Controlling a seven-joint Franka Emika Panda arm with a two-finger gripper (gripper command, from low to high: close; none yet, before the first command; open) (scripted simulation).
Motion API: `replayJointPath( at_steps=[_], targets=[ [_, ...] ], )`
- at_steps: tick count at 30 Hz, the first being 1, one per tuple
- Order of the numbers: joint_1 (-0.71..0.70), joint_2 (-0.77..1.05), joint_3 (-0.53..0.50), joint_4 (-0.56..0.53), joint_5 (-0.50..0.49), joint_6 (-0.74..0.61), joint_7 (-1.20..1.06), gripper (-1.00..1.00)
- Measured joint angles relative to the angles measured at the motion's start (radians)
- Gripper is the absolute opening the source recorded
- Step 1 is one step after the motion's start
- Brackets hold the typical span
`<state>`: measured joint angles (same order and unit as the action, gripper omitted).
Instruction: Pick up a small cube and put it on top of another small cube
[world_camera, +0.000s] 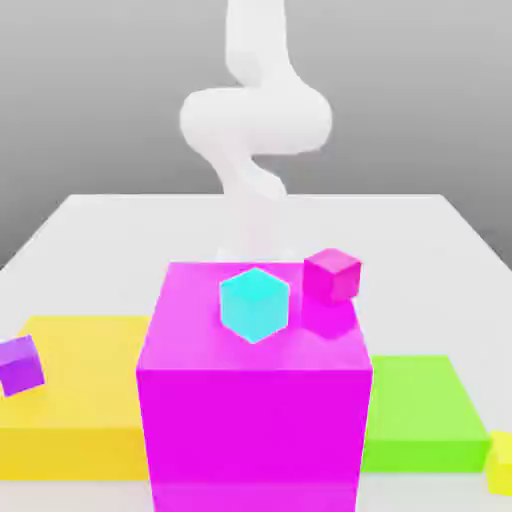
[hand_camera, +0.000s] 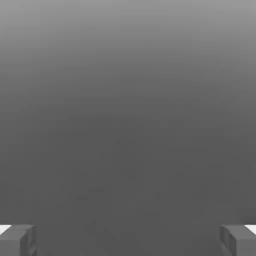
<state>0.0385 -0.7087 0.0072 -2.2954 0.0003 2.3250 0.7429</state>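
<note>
On the bench (world_camera: 420, 215), the big magenta block (world_camera: 255, 400) carries a cyan cube (world_camera: 254, 304) and a small magenta cube (world_camera: 332, 275). The small yellow cube (world_camera: 501, 462) sits alone by the green slab (world_camera: 415, 410), nothing stacked yet. The claw (hand_camera: 128, 240) is spread wide, empty; the whole pick and stack remains.

Cyan cube (world_camera: 254, 304) atop big magenta block (world_camera: 254, 400)

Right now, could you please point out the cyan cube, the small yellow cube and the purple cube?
cyan cube (world_camera: 254, 304): exterior view, front corner.
small yellow cube (world_camera: 501, 463): exterior view, visible face at the frame's right edge.
purple cube (world_camera: 20, 364): exterior view, front face.
</note>
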Motion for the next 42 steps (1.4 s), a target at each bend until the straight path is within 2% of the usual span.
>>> replayJointPath(
  at_steps=[18, 29, 33, 34, 42],
  targets=[
    [0.236, 0.659, 0.112, 0.034, -0.020, 0.178, -0.396, 0.00],
    [0.357, 1.064, 0.180, 0.056, -0.132, 0.283, -0.566, 0.00],
    [0.392, 1.209, 0.152, 0.083, -0.180, 0.378, -0.552, 0.00],
    [0.400, 1.239, 0.143, 0.089, -0.189, 0.401, -0.546, -1.00],
    [0.396, 1.220, 0.148, 0.085, -0.182, 0.384, -0.551, -1.00]
  ],
)
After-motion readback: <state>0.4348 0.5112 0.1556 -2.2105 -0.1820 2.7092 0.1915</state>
